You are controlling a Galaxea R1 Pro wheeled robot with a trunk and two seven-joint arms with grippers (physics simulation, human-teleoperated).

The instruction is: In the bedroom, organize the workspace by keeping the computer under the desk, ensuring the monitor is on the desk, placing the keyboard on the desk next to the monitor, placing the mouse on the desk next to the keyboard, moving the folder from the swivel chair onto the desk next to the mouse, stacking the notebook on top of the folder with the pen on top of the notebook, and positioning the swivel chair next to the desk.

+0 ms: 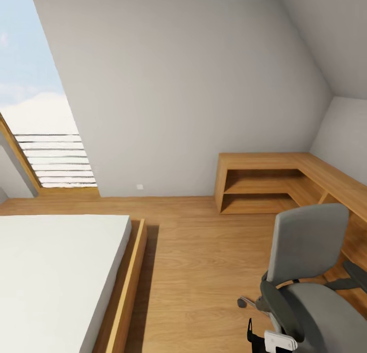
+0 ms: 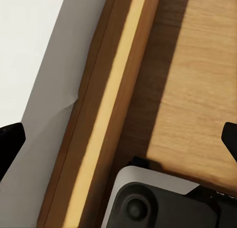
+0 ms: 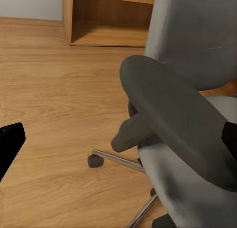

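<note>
The swivel chair [image 1: 311, 271] stands at the lower right of the head view, grey padded with black armrests, its back toward the wood shelf unit. No folder shows on the part of its seat [image 1: 326, 312] that I see. My right gripper [image 3: 118, 139] is open just in front of the chair's near armrest [image 3: 173, 109], not touching it; one chrome leg with a castor [image 3: 95, 160] shows below. My left gripper [image 2: 118, 139] is open and empty above the bed's edge. The desk, computer, monitor, keyboard, mouse, notebook and pen are out of view.
A bed with a white mattress [image 1: 51, 271] and wood frame [image 1: 127, 286] takes the left side. A light wood corner shelf unit [image 1: 265, 182] stands against the far and right walls. Plank floor [image 1: 199, 261] lies open between bed and chair. The robot's base [image 2: 158, 203] shows below the left gripper.
</note>
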